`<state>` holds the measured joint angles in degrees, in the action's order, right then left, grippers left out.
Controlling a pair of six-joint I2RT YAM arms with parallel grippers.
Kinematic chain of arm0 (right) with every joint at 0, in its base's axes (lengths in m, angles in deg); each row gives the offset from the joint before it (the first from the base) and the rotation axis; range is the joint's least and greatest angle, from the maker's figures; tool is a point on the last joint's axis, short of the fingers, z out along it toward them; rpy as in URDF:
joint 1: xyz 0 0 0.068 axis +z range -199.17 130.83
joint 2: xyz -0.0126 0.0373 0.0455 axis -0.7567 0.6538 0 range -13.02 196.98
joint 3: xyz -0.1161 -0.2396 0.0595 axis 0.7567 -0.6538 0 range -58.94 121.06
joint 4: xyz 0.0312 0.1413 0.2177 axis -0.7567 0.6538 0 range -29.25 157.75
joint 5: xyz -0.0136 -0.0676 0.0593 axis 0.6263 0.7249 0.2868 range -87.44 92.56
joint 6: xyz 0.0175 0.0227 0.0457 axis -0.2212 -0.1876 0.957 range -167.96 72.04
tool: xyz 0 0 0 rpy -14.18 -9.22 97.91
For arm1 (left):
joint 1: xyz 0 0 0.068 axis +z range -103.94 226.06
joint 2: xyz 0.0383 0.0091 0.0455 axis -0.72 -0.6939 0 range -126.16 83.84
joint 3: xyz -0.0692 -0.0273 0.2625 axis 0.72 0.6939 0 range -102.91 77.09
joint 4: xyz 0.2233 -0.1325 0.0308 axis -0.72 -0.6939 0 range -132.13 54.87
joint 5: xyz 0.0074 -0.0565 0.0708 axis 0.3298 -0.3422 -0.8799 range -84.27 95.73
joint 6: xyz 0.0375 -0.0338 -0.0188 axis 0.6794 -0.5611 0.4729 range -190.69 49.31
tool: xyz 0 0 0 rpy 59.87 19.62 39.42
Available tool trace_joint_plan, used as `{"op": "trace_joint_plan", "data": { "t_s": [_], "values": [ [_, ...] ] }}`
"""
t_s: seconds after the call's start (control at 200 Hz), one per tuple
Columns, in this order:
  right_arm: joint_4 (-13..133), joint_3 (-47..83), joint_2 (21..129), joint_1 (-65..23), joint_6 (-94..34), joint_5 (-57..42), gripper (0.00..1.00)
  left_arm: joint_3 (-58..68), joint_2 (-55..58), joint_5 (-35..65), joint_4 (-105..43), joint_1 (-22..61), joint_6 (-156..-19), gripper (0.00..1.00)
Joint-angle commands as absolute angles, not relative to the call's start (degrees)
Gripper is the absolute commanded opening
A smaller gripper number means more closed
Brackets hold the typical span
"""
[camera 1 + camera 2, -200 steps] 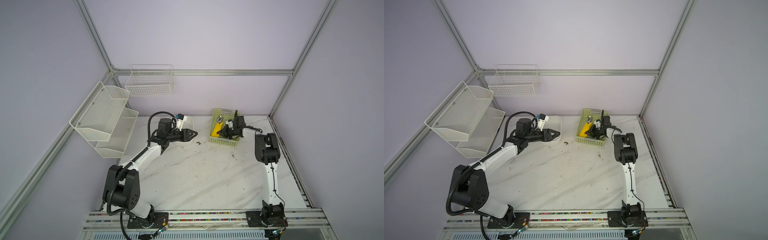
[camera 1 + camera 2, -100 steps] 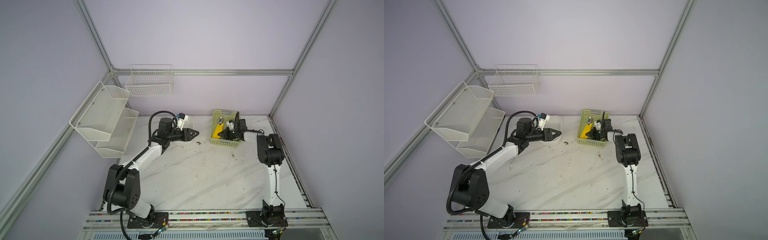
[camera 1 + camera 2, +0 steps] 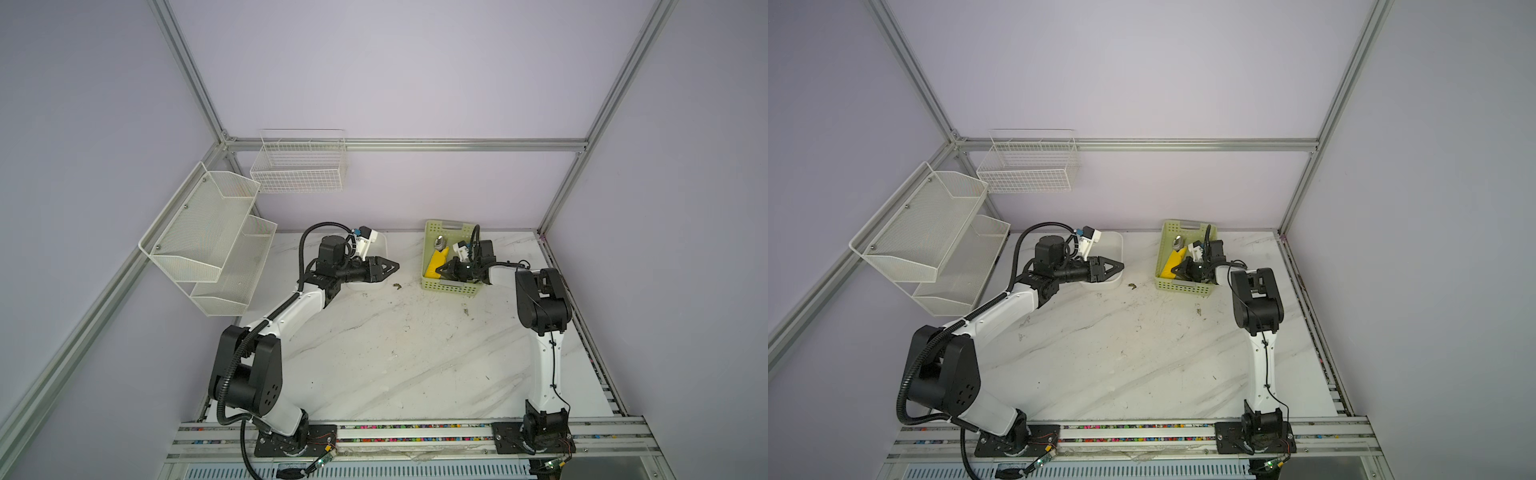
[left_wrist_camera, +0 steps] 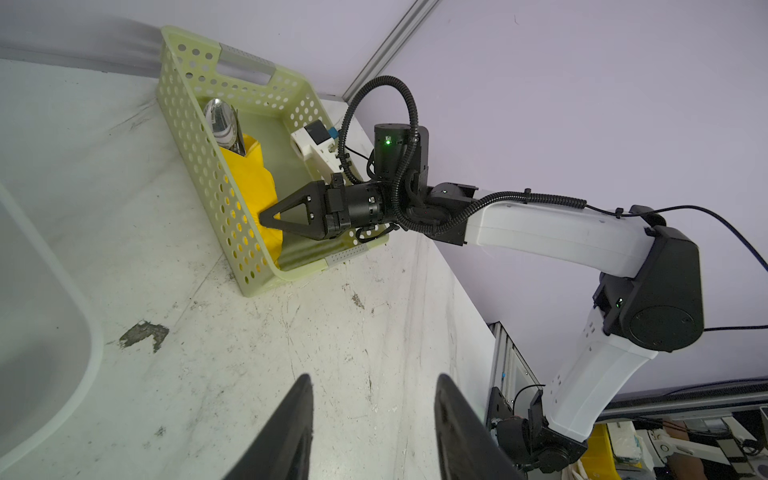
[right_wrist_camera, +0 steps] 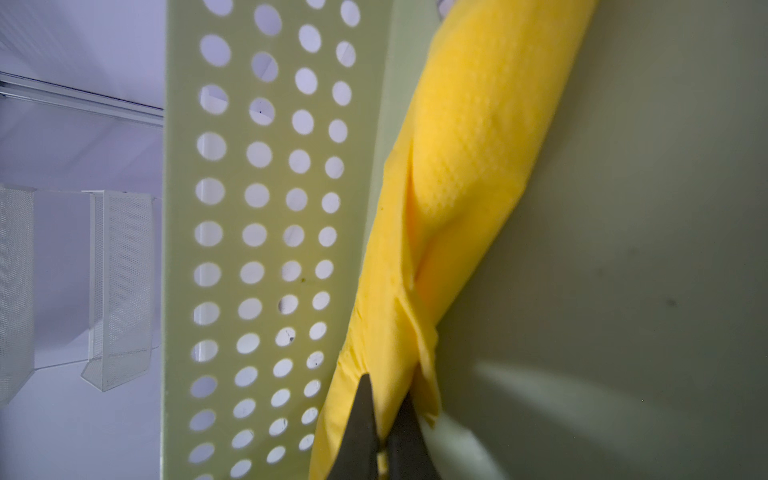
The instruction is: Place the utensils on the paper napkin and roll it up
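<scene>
1. Right wrist view: the right gripper (image 5: 385,390) has its fingers pressed almost together, pinching a fold at one end of the rolled yellow napkin (image 5: 469,166).
2. That roll lies inside the green basket (image 5: 266,208), along its holed side wall.
3. In both top views the basket (image 3: 432,232) sits at about 1 o'clock from the table's middle. The roll (image 3: 436,264) lies against its 9 o'clock wall, and the right gripper (image 3: 439,269) points toward 9 o'clock at the roll's 6 o'clock end.
4. One spoon (image 4: 222,120) bowl pokes out of the roll's 12 o'clock end. How many other utensils are wrapped inside cannot be told.
5. The left gripper (image 4: 374,399) stands about half open with nothing between its fingers. In a top view it (image 3: 1121,264) hangs at about 11 o'clock, pointing toward 3 o'clock, by the white tub (image 3: 1119,249).
6. Count: two grippers, one napkin, one basket, one tub, one spoon showing.
</scene>
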<state>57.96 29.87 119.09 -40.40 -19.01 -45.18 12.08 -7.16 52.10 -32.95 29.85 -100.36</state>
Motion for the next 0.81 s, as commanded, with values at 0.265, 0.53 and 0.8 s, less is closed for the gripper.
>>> {"op": "trace_joint_plan", "data": {
  "t_s": [0.265, 0.53, 0.8],
  "values": [
    [67.2, 32.7, 123.4, -41.0, -10.5, -43.1, 0.18, 7.9, -6.9, 54.0, -30.7, 29.5, -101.4, 0.47],
    [68.0, 33.7, 122.5, -41.3, -6.4, -42.7, 0.37, 8.3, -6.4, 54.0, -31.5, 29.5, -100.8, 0.47],
    [68.4, 33.9, 121.0, -41.4, -5.0, -43.4, 0.46, 8.0, -5.9, 53.8, -32.5, 29.6, -100.4, 0.47]
  ]
}}
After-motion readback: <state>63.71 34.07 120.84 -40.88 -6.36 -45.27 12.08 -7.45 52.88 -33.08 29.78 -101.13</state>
